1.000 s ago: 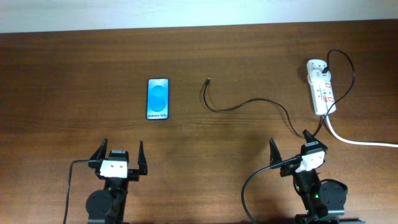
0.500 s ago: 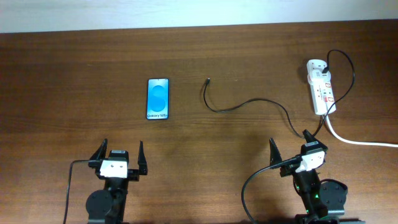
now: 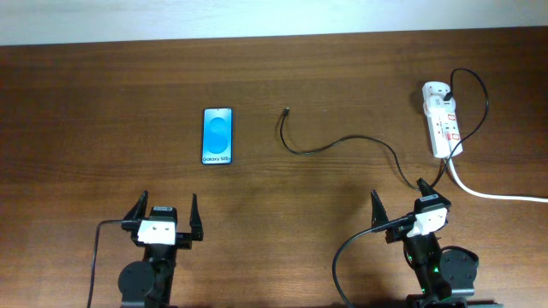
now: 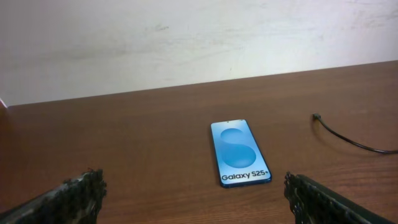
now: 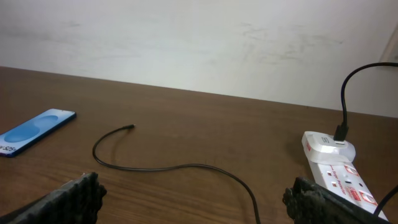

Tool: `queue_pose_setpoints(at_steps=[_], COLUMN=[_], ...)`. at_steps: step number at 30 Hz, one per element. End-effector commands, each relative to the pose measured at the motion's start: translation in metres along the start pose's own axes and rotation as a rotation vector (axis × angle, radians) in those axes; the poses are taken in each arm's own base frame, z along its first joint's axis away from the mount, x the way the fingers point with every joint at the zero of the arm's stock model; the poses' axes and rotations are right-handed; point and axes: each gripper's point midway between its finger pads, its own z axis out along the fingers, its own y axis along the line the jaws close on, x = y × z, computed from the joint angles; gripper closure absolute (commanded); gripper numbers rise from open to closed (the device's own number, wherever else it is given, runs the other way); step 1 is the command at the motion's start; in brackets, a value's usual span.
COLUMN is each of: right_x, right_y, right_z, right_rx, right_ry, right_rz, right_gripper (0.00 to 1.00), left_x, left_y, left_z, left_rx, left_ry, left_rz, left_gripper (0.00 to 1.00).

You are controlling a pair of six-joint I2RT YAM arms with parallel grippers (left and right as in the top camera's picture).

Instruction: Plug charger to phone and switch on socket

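Observation:
The phone (image 3: 218,135) lies flat on the wooden table, blue screen up; it also shows in the left wrist view (image 4: 239,152) and at the left edge of the right wrist view (image 5: 34,130). The charger cable (image 3: 342,141) curves across the table, its connector tip (image 3: 287,109) lying free to the right of the phone; its other end is plugged into the white socket strip (image 3: 443,120) at the far right. The cable also shows in the right wrist view (image 5: 161,168), as does the socket (image 5: 339,174). My left gripper (image 3: 163,212) and right gripper (image 3: 401,205) are open and empty near the front edge.
A thick white cord (image 3: 497,195) runs from the socket off the right edge. A pale wall (image 4: 186,37) rises behind the table's far edge.

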Motion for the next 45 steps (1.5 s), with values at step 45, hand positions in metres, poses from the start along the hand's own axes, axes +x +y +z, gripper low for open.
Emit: queue_pose_setpoints(at_steps=[45], right_x=[-0.001], right_y=[0.004], right_z=[0.000], right_rx=[-0.017], right_ry=[-0.009], right_rz=[-0.001], right_gripper=[0.02], left_x=[-0.088], left_y=[-0.014], left_z=[-0.010], left_rx=[0.120], left_ry=[-0.166], left_rz=[-0.002], left_gripper=[0.01])
